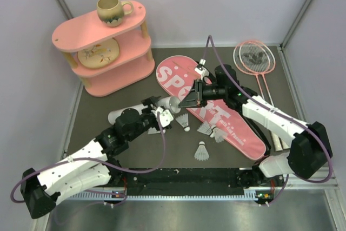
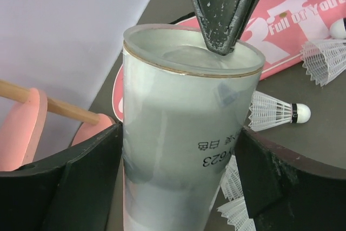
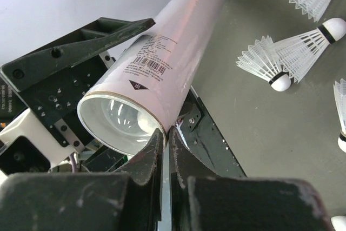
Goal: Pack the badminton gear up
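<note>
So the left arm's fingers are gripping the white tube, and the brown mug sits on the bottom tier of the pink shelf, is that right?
Not quite: the brown mug sits on the top tier of the pink shelf, as the top external view shows. The left arm's fingers do grip the white tube, seen in the left wrist view.

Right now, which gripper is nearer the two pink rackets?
Right. The right gripper is over the bag, left of the rackets; the left gripper, farther left, straddles the white tube.
</note>
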